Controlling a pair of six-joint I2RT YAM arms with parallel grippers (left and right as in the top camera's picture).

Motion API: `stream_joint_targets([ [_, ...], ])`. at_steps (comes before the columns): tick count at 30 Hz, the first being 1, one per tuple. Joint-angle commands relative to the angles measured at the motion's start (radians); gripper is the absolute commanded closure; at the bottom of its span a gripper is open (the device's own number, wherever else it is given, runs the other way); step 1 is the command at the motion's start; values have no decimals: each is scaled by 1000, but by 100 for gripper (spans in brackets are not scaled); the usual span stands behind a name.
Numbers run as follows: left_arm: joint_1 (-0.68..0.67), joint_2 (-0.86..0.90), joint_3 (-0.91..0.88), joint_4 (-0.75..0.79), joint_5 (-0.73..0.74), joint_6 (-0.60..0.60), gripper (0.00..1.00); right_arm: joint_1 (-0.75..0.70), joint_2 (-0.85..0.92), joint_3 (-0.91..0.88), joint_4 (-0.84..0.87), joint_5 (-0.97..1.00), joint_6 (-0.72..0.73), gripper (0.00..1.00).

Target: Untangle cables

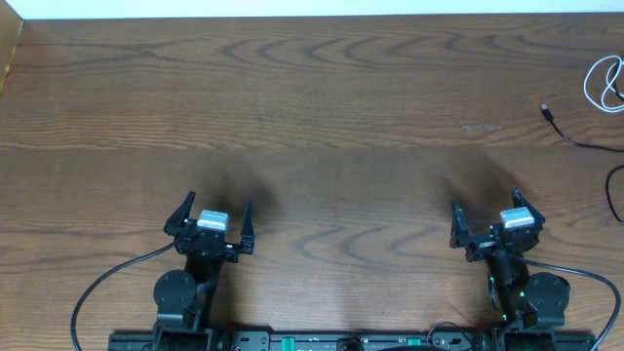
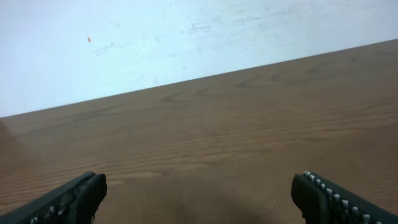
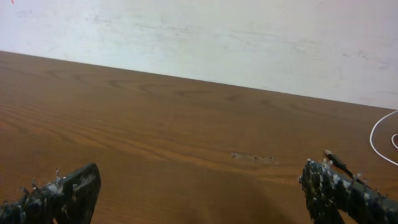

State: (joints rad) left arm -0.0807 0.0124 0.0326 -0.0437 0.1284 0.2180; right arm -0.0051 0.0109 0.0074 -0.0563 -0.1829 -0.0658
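The brown wooden table (image 1: 322, 117) spreads out ahead of me, with a white wall (image 2: 186, 43) behind its far edge, and a small pale scuff (image 1: 481, 127) marks the wood ahead of my right arm. The cables lie at the far right of the table, well apart from both of my grippers. The white cable (image 1: 606, 83) is looped against the right edge of the overhead view. Just below it, the black cable (image 1: 585, 141) runs off that same edge, with its small plug end (image 1: 549, 112) pointing back toward the middle of the table. I can't tell where the two cross, since most of both is cut off. A thin dark curve (image 1: 609, 200) shows lower down on that edge, and I can't say whether it belongs to the same black cable. My own thicker black wires (image 1: 97, 288) trail from the grippers toward the front edge. Only open wood lies between my right arm and the cables. My left gripper (image 1: 218, 207) is spread wide with only bare wood showing between its fingers (image 2: 68, 199), and it grips and touches nothing. My right gripper (image 1: 486, 205) is spread just as wide and has hold of nothing. In its wrist view, the black plug shows just past its right-hand finger (image 3: 339, 186), farther out on the table and not in contact with it.
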Motion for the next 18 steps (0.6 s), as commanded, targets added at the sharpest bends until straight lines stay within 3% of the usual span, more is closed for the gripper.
stream_joint_targets([
  [1,8,-11,-29,-16,-10,10,0,13,-5,-2,-5,4,9,1],
  [18,18,-7,-29,-16,-10,10,1,13,-5,-2,-5,4,9,1],
])
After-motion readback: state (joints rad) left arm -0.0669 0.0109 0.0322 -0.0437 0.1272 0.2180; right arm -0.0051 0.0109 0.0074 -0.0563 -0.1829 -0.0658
